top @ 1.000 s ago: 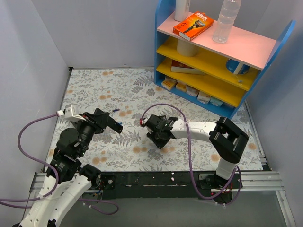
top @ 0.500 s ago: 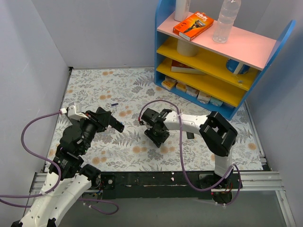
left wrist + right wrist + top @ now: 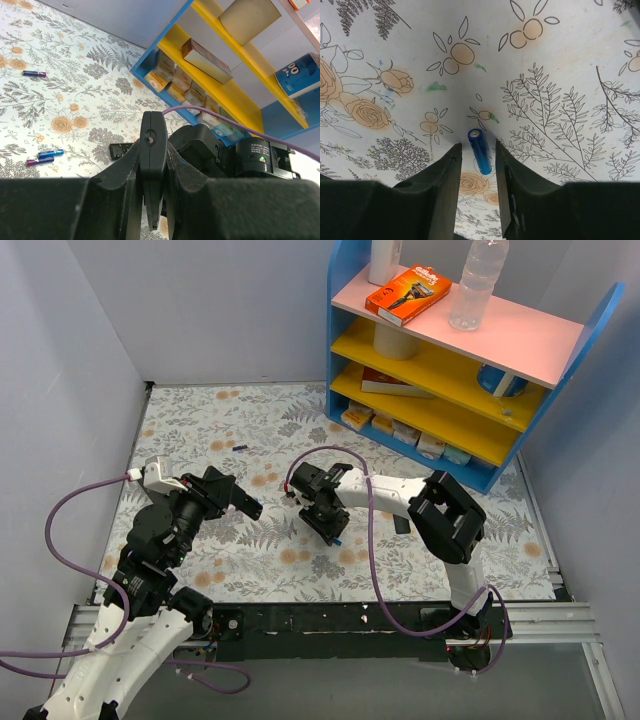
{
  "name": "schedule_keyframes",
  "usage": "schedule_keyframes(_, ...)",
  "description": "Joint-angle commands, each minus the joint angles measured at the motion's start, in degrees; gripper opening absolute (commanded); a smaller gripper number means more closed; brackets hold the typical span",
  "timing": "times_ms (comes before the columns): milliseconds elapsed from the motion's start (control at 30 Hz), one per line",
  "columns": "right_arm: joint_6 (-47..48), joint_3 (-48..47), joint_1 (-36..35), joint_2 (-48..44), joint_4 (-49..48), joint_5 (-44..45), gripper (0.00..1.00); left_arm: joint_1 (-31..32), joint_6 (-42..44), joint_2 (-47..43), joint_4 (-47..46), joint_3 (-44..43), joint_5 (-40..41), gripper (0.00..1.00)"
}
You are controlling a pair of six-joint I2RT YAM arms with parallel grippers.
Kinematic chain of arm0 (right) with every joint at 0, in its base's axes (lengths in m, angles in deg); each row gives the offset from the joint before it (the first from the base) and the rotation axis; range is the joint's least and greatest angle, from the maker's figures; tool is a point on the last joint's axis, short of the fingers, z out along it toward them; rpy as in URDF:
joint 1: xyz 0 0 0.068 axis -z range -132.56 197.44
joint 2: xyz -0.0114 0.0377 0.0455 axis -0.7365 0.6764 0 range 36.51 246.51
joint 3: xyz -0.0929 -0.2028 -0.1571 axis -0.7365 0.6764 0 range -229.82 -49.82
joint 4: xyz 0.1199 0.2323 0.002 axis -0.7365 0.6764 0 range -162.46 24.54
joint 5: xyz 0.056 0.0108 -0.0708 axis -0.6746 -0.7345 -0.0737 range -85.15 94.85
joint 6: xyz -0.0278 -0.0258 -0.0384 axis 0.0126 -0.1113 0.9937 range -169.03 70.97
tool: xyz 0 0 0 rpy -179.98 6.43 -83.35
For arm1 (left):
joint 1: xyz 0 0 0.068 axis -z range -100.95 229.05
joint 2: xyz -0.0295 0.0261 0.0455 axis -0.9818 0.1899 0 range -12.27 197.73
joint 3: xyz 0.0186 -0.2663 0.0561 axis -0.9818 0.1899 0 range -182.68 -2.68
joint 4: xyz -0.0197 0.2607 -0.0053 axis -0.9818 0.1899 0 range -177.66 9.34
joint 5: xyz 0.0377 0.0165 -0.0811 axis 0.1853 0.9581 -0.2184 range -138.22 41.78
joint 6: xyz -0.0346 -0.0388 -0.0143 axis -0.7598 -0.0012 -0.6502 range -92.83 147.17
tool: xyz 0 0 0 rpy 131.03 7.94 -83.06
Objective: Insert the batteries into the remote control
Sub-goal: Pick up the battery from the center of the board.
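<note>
The left tool (image 3: 152, 156) clenches the remote control (image 3: 152, 132), while the released right tool (image 3: 478, 146) straddles one battery (image 3: 480, 154) lying on the bench (image 3: 570, 75).

A blue shelf (image 3: 530, 340) at the flowered tablecloth's (image 3: 200, 425) far corner held an orange box (image 3: 407, 294) and a clear bottle (image 3: 477, 285).

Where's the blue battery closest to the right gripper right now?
In the right wrist view, the blue battery lies on the floral table cover, between the right gripper's open jaws and touching neither.
</note>
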Motion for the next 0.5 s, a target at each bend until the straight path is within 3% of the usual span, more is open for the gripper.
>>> schedule_keyframes(0,0.4,-0.3,-0.4,2.6,-0.7,-1.9,0.38,-0.2,0.3,-0.1,-0.5,0.3,0.6,0.0)
schedule_keyframes(267,0.3,0.2,-0.5,1.1,-1.1,-1.3,0.14,-0.2,-1.3,-0.1,-2.5,2.4,-2.1,0.0)
schedule_keyframes(467,-0.2,1.5,-0.5,-6.1,-3.1,2.5,0.04,-0.2,-4.0,-1.1,-8.6,7.4,-7.8,0.0)
